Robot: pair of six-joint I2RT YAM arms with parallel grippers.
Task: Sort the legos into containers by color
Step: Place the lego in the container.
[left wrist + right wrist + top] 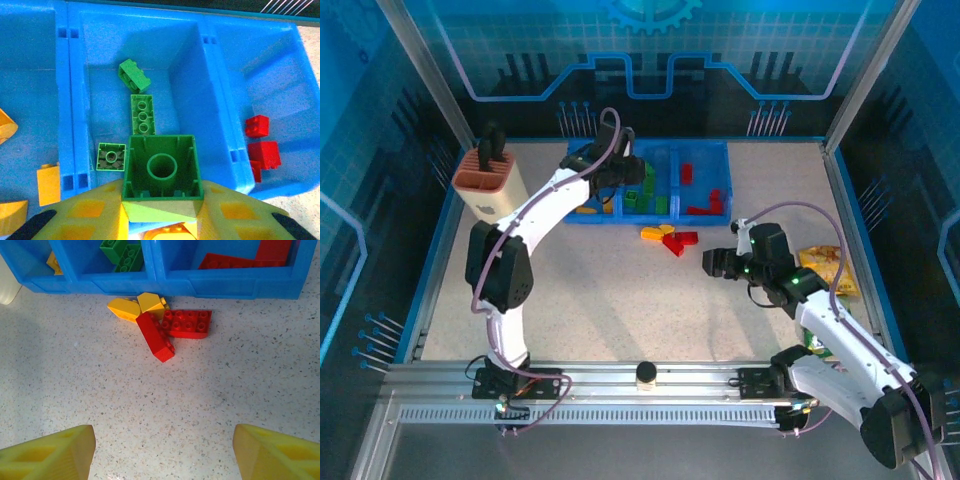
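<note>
Three blue bins [175, 286], two loose red bricks [187, 322], two loose yellow bricks [123, 309].

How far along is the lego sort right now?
Done: green bricks lie in the middle bin, red bricks in the right bin, yellow bricks in the left bin. In hand: the left gripper is shut on a large green brick above the middle bin. Left: two yellow pieces and two loose red bricks on the table before the tray, with the right gripper open facing them.
</note>
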